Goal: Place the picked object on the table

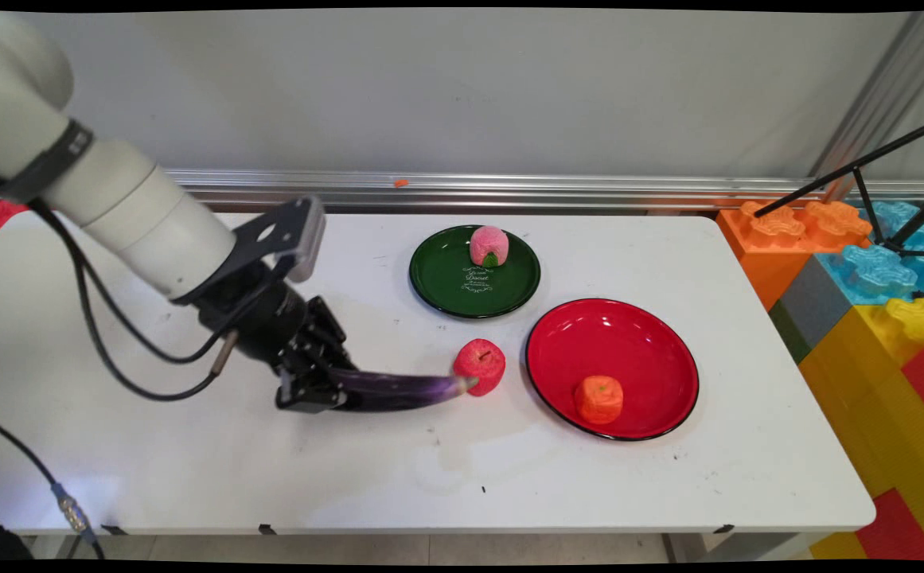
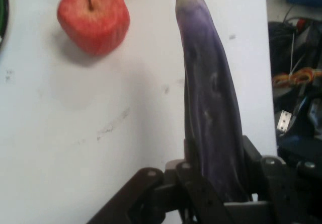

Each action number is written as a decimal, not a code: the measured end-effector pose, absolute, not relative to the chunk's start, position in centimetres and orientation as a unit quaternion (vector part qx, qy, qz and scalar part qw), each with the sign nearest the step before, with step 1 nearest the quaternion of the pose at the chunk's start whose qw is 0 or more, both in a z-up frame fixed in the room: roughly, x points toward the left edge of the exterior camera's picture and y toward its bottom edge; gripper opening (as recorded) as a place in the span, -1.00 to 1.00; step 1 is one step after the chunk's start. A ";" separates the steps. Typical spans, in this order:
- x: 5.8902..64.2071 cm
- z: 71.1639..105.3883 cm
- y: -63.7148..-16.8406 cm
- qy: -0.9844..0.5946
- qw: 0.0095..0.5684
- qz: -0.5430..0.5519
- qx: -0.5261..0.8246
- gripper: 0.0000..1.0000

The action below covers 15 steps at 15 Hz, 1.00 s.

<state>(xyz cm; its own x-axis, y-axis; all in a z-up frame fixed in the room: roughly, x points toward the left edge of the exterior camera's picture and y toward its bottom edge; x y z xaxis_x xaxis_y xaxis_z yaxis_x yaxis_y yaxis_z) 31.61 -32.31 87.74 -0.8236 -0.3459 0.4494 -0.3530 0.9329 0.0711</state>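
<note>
My gripper (image 1: 326, 386) is shut on the thick end of a long purple eggplant (image 1: 406, 390), held well above the table and pointing right. In the hand view the eggplant (image 2: 209, 113) rises from between my fingers (image 2: 193, 183) toward the top edge. Its pale tip shows in front of a red apple (image 1: 480, 364), which stands on the table below. The hand view has the red apple (image 2: 93, 16) at the upper left.
A red plate (image 1: 637, 334) right of the apple holds an orange fruit (image 1: 598, 399). A green plate (image 1: 446, 278) behind it carries a pink peach (image 1: 489, 245). Large coloured blocks (image 1: 867, 302) stand past the table's right edge, with a black tripod (image 1: 867, 191).
</note>
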 end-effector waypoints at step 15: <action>35.8 77.7 -33.1 -0.961 0.239 0.011 0.140 -1.00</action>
<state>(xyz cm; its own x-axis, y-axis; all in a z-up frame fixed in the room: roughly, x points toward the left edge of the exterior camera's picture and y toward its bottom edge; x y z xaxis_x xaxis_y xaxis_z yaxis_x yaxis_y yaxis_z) 35.77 -33.07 77.72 -0.8467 -0.2645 0.4616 -0.2754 0.9603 0.0451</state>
